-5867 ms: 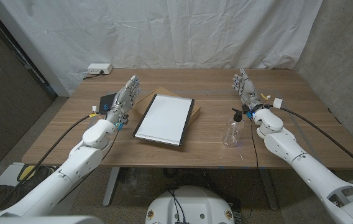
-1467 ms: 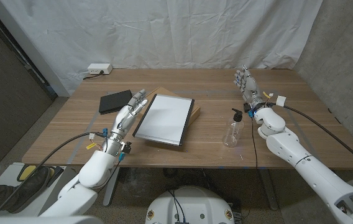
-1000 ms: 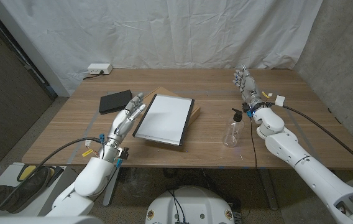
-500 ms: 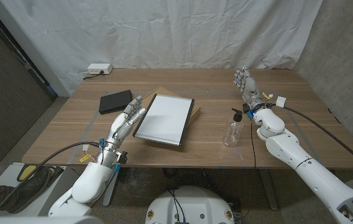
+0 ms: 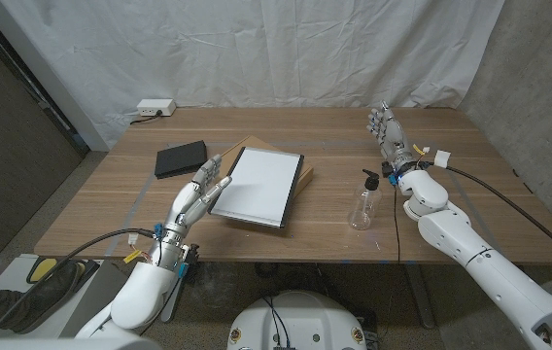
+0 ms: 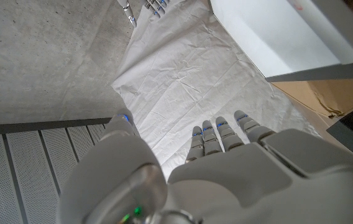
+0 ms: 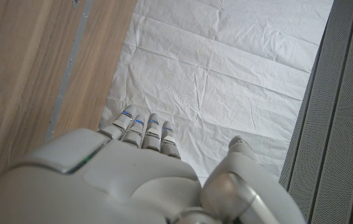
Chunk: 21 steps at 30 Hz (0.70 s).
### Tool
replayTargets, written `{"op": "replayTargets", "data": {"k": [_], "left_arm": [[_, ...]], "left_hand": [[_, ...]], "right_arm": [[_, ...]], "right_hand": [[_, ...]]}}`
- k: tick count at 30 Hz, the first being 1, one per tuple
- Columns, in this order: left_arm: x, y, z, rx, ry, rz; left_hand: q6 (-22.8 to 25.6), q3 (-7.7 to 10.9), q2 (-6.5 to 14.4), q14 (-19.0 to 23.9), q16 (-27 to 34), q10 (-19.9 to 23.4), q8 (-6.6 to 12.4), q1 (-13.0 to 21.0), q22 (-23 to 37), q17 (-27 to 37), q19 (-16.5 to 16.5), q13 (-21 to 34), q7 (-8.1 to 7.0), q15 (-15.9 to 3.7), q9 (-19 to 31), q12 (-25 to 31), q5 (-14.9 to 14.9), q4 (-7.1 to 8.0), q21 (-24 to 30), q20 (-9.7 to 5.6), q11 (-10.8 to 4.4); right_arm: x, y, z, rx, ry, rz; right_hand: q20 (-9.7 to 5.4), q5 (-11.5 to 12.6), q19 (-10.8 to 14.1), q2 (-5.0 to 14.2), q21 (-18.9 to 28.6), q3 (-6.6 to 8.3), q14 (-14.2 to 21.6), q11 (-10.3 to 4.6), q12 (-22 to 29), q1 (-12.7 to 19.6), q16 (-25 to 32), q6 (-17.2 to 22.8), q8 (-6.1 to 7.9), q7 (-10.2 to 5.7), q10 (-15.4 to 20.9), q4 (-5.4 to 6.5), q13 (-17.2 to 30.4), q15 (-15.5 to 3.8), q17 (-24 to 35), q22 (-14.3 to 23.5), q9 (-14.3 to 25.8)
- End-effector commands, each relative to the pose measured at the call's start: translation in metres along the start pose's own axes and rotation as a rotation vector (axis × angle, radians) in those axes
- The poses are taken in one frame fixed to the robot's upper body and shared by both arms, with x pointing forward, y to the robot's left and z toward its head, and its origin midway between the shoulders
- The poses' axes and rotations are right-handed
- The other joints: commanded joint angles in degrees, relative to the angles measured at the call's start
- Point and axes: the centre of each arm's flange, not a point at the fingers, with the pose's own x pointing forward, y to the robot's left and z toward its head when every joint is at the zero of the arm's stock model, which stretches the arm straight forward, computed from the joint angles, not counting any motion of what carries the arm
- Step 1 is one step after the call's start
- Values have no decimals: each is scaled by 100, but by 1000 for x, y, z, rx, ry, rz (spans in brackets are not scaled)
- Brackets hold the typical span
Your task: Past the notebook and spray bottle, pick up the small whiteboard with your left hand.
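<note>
Looking down from the robot's head, a wooden table [image 5: 286, 126] stands in front of a white cloth backdrop [image 5: 257, 49], and the small whiteboard [image 5: 257, 185] near the table's middle serves as the landmark. Far to the left of the whiteboard and toward the back, a white power strip [image 5: 154, 108] sits at the table's rear corner. Closer to the whiteboard's left, a black notebook [image 5: 180, 157] lies flat on the wood. Just left of the whiteboard's near corner, the left hand [image 5: 195, 196] is raised with its fingers spread apart and holding nothing, its fingertips [image 5: 220, 183] close to the whiteboard's left edge; they do not touch it. The whiteboard itself is a white panel in a dark frame, lying slightly askew on top of a brown cardboard pad [image 5: 300, 175] that peeks out along its far and right edges. In the left wrist view, the whiteboard's white face [image 6: 276, 37] shows past the extended fingers. To the right of the whiteboard, apart from it, a clear spray bottle [image 5: 362, 204] with a black nozzle stands upright. Farther right of the whiteboard, beyond the bottle, the right hand [image 5: 390, 139] stands with fingers extended and empty.
</note>
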Motion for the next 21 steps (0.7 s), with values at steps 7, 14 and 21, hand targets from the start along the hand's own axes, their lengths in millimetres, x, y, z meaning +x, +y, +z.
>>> {"op": "replayTargets", "data": {"k": [7,14,21], "left_arm": [[-16,-1,3,76,25,32],[-21,-2,7,128,40,46],[-23,-1,8,158,30,71]], "left_hand": [[49,20,-21,99,51,77,55,192,11,8,79,9,23,-13,28,31,23,-116,24,-212,-32],[59,28,-42,129,49,92,55,294,11,8,119,12,7,-24,29,28,27,-179,25,-202,-52],[83,32,-65,158,48,122,60,382,11,8,148,14,12,-40,30,32,30,-234,23,-190,-54]], "right_arm": [[-4,-2,3,-4,-7,-8],[-7,-2,2,10,-11,-15],[-10,-2,1,14,-15,-15]], "right_hand": [[-49,-1,35,17,-32,-37,22,9,39,62,15,47,7,13,65,-13,14,18,8,27,29],[-42,-1,51,20,-45,-42,36,15,41,65,18,57,10,8,73,-16,14,19,9,27,29],[-34,-1,59,21,-54,-44,47,10,42,68,20,69,14,3,75,-18,14,17,9,28,30]]}}
